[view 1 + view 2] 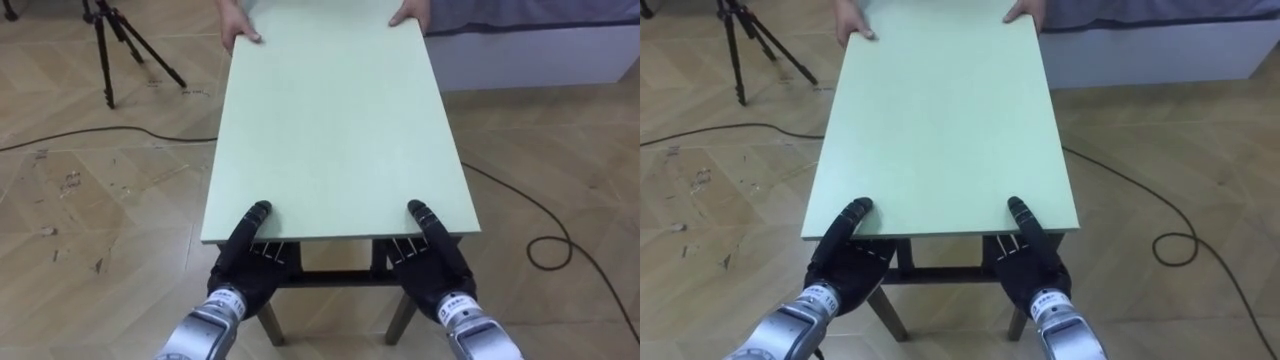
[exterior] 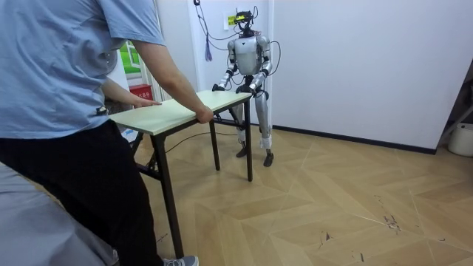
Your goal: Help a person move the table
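A table with a pale green top (image 1: 340, 120) and dark legs stretches away from me. My left hand (image 1: 245, 250) and right hand (image 1: 435, 255) hold its near edge, each with the thumb lying on top and the fingers underneath. At the far end a person's hands (image 1: 240, 32) grip the two corners. In the room view the person (image 2: 81, 89), in a blue shirt, stands at the left holding the table (image 2: 177, 111). I stand at its other end by the white wall.
A black tripod (image 1: 110, 40) stands at the far left, with a dark cable (image 1: 80, 135) across the wooden floor. Another cable (image 1: 550, 250) loops on the right. A white platform (image 1: 530, 50) lies beyond the table's right side.
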Available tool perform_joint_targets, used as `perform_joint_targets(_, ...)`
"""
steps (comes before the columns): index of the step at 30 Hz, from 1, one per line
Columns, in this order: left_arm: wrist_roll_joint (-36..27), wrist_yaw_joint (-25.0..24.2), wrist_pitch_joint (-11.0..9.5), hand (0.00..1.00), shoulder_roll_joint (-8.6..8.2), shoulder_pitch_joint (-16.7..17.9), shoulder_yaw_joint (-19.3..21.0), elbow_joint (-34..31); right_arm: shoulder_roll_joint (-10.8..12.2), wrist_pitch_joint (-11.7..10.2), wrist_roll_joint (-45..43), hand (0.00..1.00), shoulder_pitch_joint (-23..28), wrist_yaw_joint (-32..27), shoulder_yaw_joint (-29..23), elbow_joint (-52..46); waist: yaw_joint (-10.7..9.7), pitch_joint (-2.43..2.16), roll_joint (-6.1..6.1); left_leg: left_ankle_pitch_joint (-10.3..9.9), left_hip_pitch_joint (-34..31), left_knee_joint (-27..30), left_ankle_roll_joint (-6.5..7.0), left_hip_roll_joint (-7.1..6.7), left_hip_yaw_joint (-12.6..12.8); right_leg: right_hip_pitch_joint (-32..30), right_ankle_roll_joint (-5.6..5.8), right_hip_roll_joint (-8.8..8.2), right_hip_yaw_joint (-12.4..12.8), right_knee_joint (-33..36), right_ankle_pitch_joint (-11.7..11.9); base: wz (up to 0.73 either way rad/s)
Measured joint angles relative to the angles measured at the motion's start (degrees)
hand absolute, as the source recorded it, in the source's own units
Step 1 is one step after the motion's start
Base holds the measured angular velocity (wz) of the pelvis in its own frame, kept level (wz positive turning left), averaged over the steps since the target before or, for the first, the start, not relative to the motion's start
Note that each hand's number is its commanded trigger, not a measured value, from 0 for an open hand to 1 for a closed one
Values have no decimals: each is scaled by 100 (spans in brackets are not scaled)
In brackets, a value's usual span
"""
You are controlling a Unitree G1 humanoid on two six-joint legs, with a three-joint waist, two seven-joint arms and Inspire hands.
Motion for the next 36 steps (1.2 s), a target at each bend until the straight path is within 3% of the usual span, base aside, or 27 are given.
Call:
perform_joint_targets(12, 4, -14, 1, 100, -2, 5, 6, 39, -1, 9, -58, 100, 3, -10, -5, -6, -28, 4, 49, 0, 1, 6, 0, 0, 5, 6, 0, -2, -14, 8, 0, 0)
perform_joint_targets(26, 943, -706, -78, 100, -82, 107, 131, 26, 22, 5, -135, 100, 39, -22, -14, -264, -59, -7, 93, 1, 17, 30, 0, -1, 91, -23, 11, 0, 43, 40, -6, -2)
perform_joint_targets(29, 979, -777, -74, 100, -84, 286, 126, -203, 12, -10, -141, 100, 280, -20, 0, -641, 11, -15, 104, 1, 17, 29, 0, 1, 150, -23, 10, 1, 36, 12, -6, -6)
perform_joint_targets(32, 978, -845, -81, 100, -87, 693, 99, -624, -50, -85, -140, 100, 559, 16, 145, -1031, 8, -20, 105, 1, 26, 27, 0, 1, 147, -14, 9, 0, 34, 12, -5, 0)
perform_joint_targets(36, 973, -913, -270, 100, -149, 1038, 52, -948, -157, -292, -125, 100, 676, 121, 403, -1243, 13, -22, 100, 1, 27, 12, 1, 2, 148, -12, 9, 0, 49, 11, -5, 0)
